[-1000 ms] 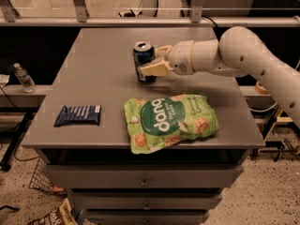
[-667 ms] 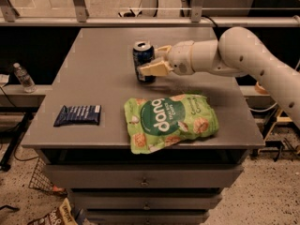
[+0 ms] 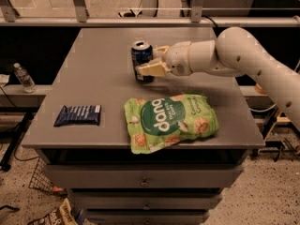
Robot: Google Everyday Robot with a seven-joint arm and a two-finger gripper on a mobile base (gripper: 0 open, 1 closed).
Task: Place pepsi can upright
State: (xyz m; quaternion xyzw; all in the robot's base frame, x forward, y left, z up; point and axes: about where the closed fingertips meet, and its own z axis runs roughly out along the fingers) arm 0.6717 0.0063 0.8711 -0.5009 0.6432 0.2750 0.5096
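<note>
The pepsi can [image 3: 141, 57], dark blue with a silver top, stands upright on the grey table [image 3: 93, 74] at the back middle. My gripper [image 3: 149, 61] reaches in from the right and is opening to let go of the can. One tan finger [image 3: 151, 70] lies across the can's lower front and the other [image 3: 162, 50] sits behind its right side. The white arm [image 3: 234, 55] stretches off to the right.
A green dang snack bag [image 3: 168, 122] lies flat near the table's front edge, just in front of the can. A flat dark-blue snack wrapper [image 3: 78, 115] lies at the front left. A water bottle [image 3: 22, 77] stands on a ledge to the left. Drawers [image 3: 140, 179] are below the tabletop.
</note>
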